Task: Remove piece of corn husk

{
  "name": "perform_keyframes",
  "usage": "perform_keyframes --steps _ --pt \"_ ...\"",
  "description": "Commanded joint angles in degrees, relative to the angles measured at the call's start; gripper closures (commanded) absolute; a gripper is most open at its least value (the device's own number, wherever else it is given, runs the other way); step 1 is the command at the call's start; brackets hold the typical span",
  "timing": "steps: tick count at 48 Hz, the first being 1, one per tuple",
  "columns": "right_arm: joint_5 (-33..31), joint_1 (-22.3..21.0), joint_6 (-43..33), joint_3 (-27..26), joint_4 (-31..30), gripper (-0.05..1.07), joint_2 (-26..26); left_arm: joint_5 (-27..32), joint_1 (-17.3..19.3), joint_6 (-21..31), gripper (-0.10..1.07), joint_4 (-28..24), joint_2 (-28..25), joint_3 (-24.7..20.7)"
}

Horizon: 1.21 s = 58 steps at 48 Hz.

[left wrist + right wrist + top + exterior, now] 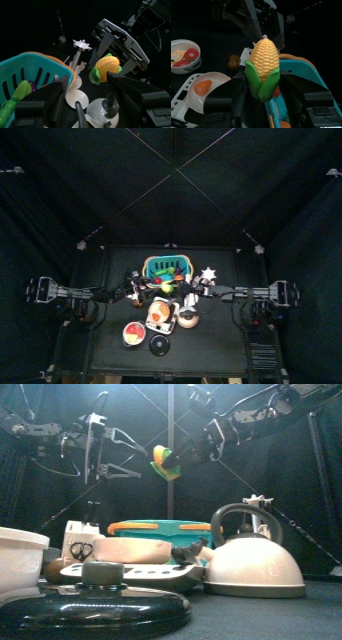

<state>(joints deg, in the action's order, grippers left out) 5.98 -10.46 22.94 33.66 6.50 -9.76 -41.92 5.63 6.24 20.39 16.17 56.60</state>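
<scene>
A toy corn cob (264, 56), yellow with a green husk (260, 85) around its lower end, is held in the air above the table. My right gripper (264, 97) is shut on it at the husk end. The cob also shows in the front view (166, 462), the top view (167, 286) and the left wrist view (107, 64). My left gripper (93, 100) is open, a short way from the cob and facing it, touching nothing. In the left wrist view the right gripper (124, 50) stands behind the cob.
A teal basket (150, 531) holding toy food stands under the arms, also in the top view (167, 265). In front are a white kettle (254, 556), a black pan lid (94, 602), a white bowl (19, 549) and a plate with a piece of toy carrot (204, 87).
</scene>
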Motion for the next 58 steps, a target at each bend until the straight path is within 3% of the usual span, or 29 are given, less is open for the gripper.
perform_keyframes --steps 1,24,43,58 --pt "0.53 -0.18 0.0 -0.97 0.09 0.39 -0.7 -0.7 0.35 0.26 0.02 -0.18 -0.88 -2.11" --pt "0.53 0.18 0.0 -1.23 0.0 0.39 0.09 -0.7 0.97 0.35 0.04 0.26 -5.8 -4.92" --pt "0.53 0.26 0.0 -1.49 0.09 0.39 0.18 -0.7 1.23 0.35 0.32 0.35 -6.77 -5.54" --pt "0.53 0.62 -0.09 -1.76 0.09 0.43 1.05 -0.7 1.23 0.35 0.35 0.35 -6.86 -5.71"
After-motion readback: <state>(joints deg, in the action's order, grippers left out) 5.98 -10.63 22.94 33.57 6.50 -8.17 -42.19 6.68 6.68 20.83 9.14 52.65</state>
